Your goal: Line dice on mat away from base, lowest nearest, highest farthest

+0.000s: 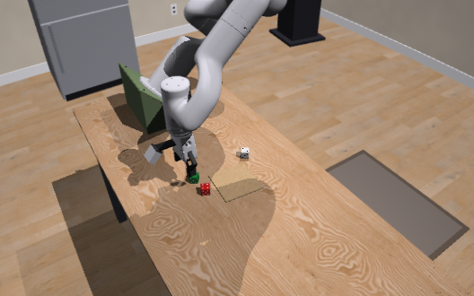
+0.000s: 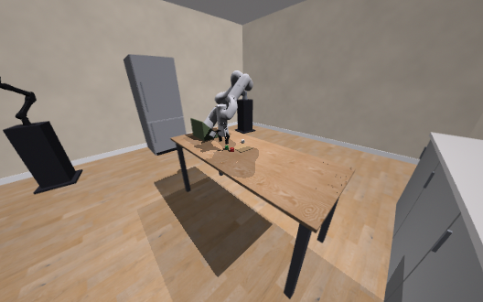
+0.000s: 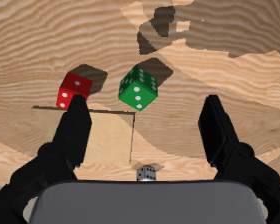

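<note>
Three dice lie on the table (image 1: 311,211) (image 2: 271,169) (image 3: 66,25), all off the mat (image 1: 239,185) (image 2: 246,150) (image 3: 108,137), and all are nearer to the table's arm end than to its opposite end. In the top view, the green die (image 1: 194,178) (image 2: 226,147) (image 3: 138,88) and the red die (image 1: 205,189) (image 2: 231,149) (image 3: 74,90) are placed toward the left long edge, just beside each other. The white die (image 1: 244,153) (image 2: 242,141) (image 3: 146,173) is set apart, closer to the right long edge and nearer to the table's arm-end corner on that side.

The green die is coloured deep green with white spots; in the wrist view a bright face with three spots is shown, beside two darker spotted faces. On the red die a single white spot is seen on one face, while another face is partly covered by a finger. Black spots are carried by the white die, whose lower part is hidden in the wrist view. The mat is thin, pale tan and straight-edged, partly darkened by shadow, with one corner pointed toward the pair of dice.

The gripper (image 1: 186,166) (image 2: 223,140) (image 3: 145,108) is held wide open, with nothing gripped. In the wrist view, the green die is framed ahead of the gap between the fingers — the red die is seen beyond the left-hand finger.
</note>
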`<control>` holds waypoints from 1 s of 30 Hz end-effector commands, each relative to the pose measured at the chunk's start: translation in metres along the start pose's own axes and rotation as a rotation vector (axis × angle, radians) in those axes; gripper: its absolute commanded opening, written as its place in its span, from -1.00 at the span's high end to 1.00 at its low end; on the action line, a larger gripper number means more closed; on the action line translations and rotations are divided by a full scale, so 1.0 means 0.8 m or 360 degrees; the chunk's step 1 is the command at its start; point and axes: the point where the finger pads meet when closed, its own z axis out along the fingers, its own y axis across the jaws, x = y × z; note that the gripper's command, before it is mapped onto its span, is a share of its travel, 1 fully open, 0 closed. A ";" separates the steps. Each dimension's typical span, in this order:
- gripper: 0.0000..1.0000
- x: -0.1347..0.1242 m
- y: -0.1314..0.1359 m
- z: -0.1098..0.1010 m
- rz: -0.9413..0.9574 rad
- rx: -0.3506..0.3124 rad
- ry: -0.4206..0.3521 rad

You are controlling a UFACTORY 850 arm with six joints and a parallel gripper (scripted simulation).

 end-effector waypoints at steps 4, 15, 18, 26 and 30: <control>-1.00 0.001 -0.003 0.022 -0.0003 0.0008 0.0001; -1.00 0.001 -0.003 0.022 -0.0003 0.0008 0.0001; -1.00 0.001 -0.003 0.022 -0.0003 0.0008 0.0001; -1.00 0.001 -0.003 0.022 -0.0003 0.0008 0.0001; -1.00 0.001 -0.003 0.022 -0.0003 0.0008 0.0001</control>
